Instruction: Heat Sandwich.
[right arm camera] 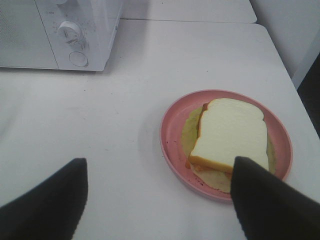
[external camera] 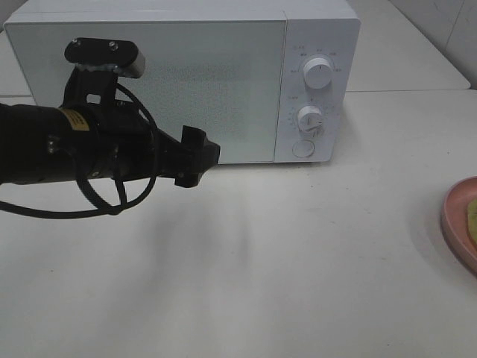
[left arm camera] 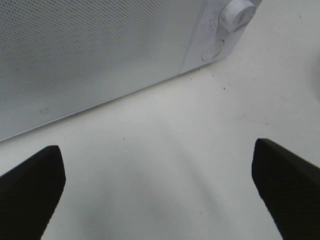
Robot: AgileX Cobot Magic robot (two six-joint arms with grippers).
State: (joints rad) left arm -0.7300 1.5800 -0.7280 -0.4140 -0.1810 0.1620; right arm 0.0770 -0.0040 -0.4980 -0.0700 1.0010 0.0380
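The sandwich (right arm camera: pixel 230 132), thick white bread with a tan crust, lies on a round pink plate (right arm camera: pixel 172 135) at the table's right side. In the exterior high view only the plate's rim (external camera: pixel 456 220) and a yellowish sliver of the sandwich (external camera: pixel 472 215) show at the right edge. My right gripper (right arm camera: pixel 157 205) hovers open short of the plate, one finger (right arm camera: pixel 270 205) overlapping the plate's near side in the picture. The white microwave (external camera: pixel 186 78) stands at the back with its door shut. My left gripper (external camera: pixel 200 156) is open in front of the door, its fingers (left arm camera: pixel 30 190) wide apart and empty.
The microwave's control panel has two knobs (external camera: pixel 319 74) and a round button (external camera: pixel 303 148) on its right side. The left arm's black body and cable (external camera: pixel 74 149) cover the door's left part. A seam between tables (right arm camera: pixel 190 21) runs behind.
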